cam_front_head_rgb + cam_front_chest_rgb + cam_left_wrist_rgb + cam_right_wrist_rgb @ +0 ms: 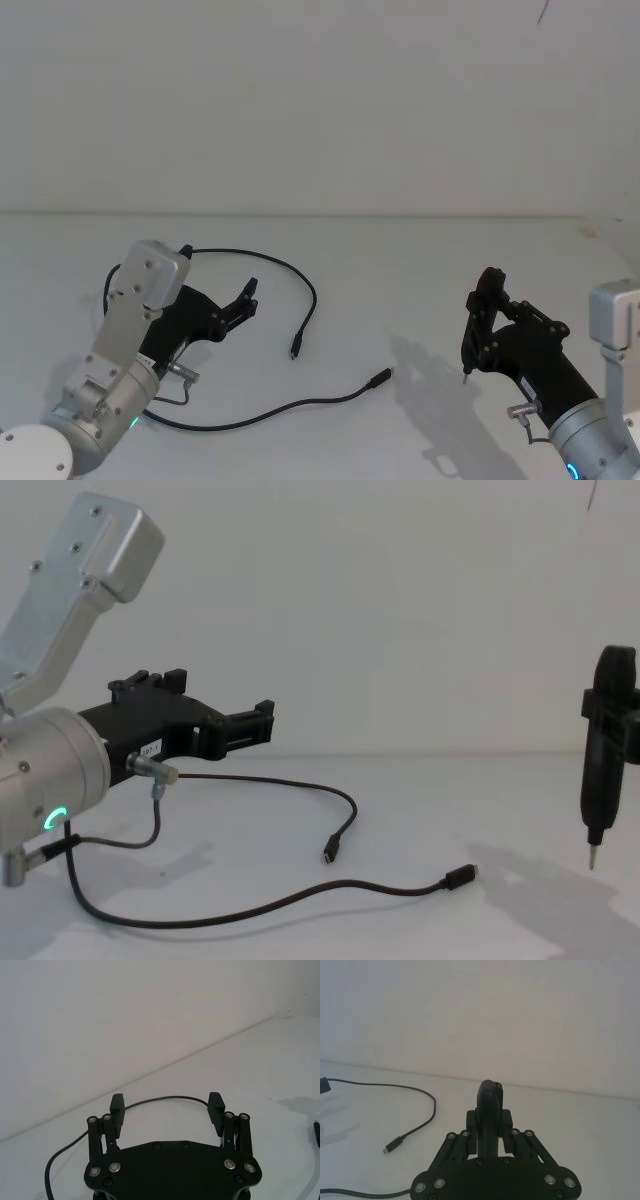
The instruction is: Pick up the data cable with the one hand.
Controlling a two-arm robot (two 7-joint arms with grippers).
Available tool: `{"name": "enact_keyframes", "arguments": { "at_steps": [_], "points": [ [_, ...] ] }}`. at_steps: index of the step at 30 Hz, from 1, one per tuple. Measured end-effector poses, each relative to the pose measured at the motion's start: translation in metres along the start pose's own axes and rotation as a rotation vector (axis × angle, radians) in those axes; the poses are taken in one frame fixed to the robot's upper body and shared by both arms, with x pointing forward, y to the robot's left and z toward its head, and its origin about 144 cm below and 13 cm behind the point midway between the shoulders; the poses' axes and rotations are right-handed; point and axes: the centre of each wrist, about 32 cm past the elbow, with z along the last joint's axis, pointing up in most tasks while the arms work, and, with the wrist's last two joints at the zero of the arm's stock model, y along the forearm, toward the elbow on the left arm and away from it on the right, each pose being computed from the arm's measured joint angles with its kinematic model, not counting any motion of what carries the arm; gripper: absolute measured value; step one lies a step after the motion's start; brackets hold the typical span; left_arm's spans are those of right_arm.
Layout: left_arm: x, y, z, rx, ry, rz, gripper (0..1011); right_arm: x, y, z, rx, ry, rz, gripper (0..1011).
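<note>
Left gripper (250, 297): at 8 o'clock in the head view, held above the table (420, 260), jaws spread wide with nothing between them.

Data cable (314, 297): lies loose on the table, ungripped. One run arcs out from behind the left gripper toward 3 o'clock, then curls back to a plug (295, 352). The other run sweeps out from under the left arm to a second plug (380, 377) near the table's centre.

Right gripper (482, 305): at 4 o'clock, well apart from the cable, pinching a black pen-shaped tool (608, 740) that points its thin metal tip down.
</note>
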Motion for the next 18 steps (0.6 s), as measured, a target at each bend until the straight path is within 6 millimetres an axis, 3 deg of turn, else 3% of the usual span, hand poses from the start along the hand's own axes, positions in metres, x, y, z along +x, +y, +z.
{"name": "enact_keyframes", "arguments": {
  "at_steps": [18],
  "points": [
    [0.0018, -0.0009, 0.0013, 0.002, -0.004, -0.019, 1001, 0.0000, 0.0000, 0.0000, 0.000, 0.000, 0.000, 279]
  ]
}}
